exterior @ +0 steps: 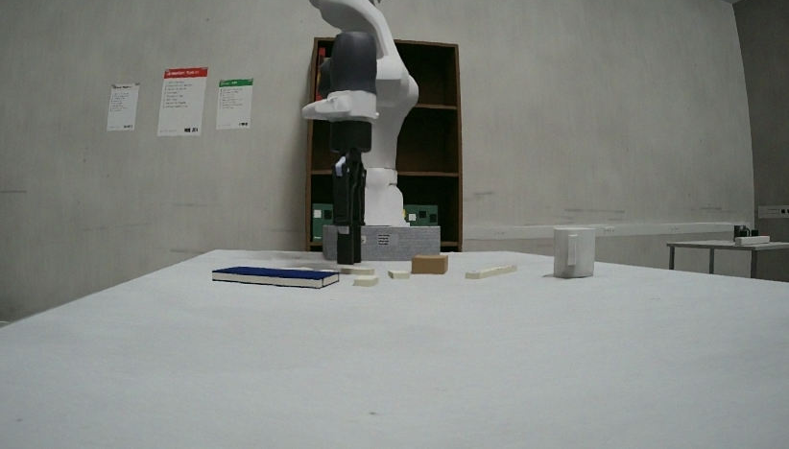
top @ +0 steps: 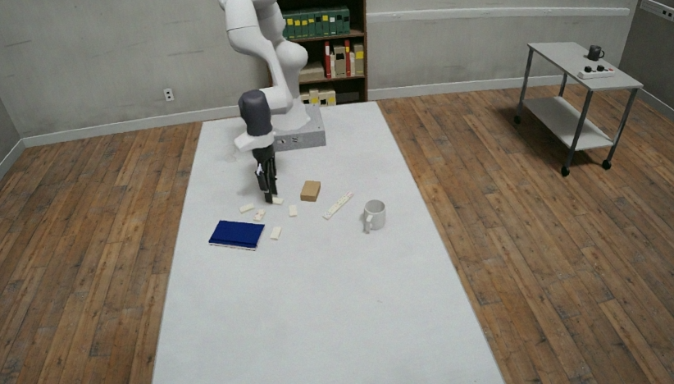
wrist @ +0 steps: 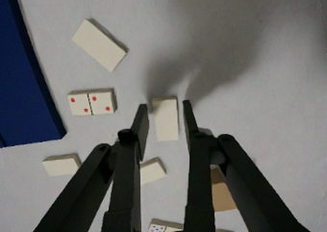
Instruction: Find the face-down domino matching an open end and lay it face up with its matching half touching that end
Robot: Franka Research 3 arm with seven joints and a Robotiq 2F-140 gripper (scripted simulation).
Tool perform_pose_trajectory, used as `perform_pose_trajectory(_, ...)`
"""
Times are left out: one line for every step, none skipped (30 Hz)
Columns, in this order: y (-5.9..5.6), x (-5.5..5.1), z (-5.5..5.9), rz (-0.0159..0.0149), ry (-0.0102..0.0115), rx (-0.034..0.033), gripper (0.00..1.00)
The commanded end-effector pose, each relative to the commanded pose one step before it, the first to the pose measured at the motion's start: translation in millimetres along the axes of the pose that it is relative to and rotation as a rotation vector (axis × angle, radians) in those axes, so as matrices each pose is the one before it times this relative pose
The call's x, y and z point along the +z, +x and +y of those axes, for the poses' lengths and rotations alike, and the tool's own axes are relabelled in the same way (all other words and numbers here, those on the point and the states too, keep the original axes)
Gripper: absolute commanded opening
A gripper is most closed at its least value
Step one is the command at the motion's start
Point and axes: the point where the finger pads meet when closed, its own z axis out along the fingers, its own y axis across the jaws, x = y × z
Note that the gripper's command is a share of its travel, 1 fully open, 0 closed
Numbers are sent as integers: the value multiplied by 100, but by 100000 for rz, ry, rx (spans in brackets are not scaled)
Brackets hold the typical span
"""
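The gripper (wrist: 164, 113) is straddling a face-down domino (wrist: 166, 117) by its long sides, fingers partly closed yet apparently not clamping it, presumably readying a flip.

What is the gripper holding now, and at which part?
Nothing, it seems. The gripper straddles a face-down domino that lies flat on the table, one finger beside each long side, with a small gap showing on both sides.

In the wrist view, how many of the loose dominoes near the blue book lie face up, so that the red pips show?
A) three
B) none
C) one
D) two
C: only the domino beside the blue book shows red pips; the others near it are blank.
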Motion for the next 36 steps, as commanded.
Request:
perform_pose_trajectory(60, -39, -62, -29, 283, 485, 33)
perform_pose_trajectory(0, 0, 0, 0, 0, 0, 33)
perform_pose_trajectory(1, -13, 4, -167, -30, 0, 33)
perform_pose_trajectory(0, 0, 0, 0, 0, 0, 33)
perform_pose_trajectory(0, 0, 0, 0, 0, 0, 33)
perform_pose_trajectory(6, -72, 22, -936, -156, -1, 33)
perform_pose_trajectory(18, -156, 33, -1917, -249, -2, 33)
perform_pose_trajectory(38, -236, 21, -2658, -188, -6, 33)
perform_pose_trajectory(59, -285, -8, -2895, 6, -10, 33)
perform_pose_trajectory(70, -278, -33, -2564, 193, -15, 33)
perform_pose_trajectory(60, -210, -38, -1795, 244, -14, 33)
perform_pose_trajectory(32, -106, -22, -860, 150, -8, 33)
perform_pose_trajectory(6, -19, -4, -152, 29, -2, 33)
perform_pose_trajectory(0, 1, 0, 0, 0, 0, 33)
perform_pose_trajectory(1, 6, 0, 0, 0, 0, 33)
perform_pose_trajectory(2, 16, 0, -1, 1, 0, 33)
perform_pose_trajectory(4, 29, 0, -2, 1, 0, 33)
perform_pose_trajectory(7, 45, 0, -2, 1, 0, 33)
perform_pose_trajectory(9, 62, 0, -3, 1, 0, 33)
perform_pose_trajectory(12, 81, 1, -4, 0, 0, 33)
perform_pose_trajectory(0, 0, 0, 0, 0, 0, 33)
perform_pose_trajectory(0, 0, 0, 0, 0, 0, 33)
perform_pose_trajectory(15, 99, 2, -4, -1, 0, 33)
perform_pose_trajectory(17, 117, 3, -3, -3, -1, 33)
perform_pose_trajectory(19, 131, 0, -2, 2, 1, 33)
perform_pose_trajectory(21, 145, 1, -1, 1, 0, 33)
perform_pose_trajectory(23, 158, 3, 1, -2, -1, 33)
perform_pose_trajectory(25, 167, 1, -1, 1, 0, 33)
perform_pose_trajectory(26, 174, 1, -1, 1, 1, 33)
perform_pose_trajectory(27, 180, 4, 2, -3, -1, 33)
perform_pose_trajectory(26, 179, 0, -2, 2, 1, 33)
perform_pose_trajectory(26, 178, 2, 0, 0, 0, 33)
perform_pose_trajectory(26, 173, 4, 2, -3, -1, 33)
perform_pose_trajectory(24, 163, 0, -2, 3, 1, 33)
perform_pose_trajectory(23, 153, 2, 0, 0, 0, 33)
perform_pose_trajectory(21, 139, 3, 2, -3, -1, 33)
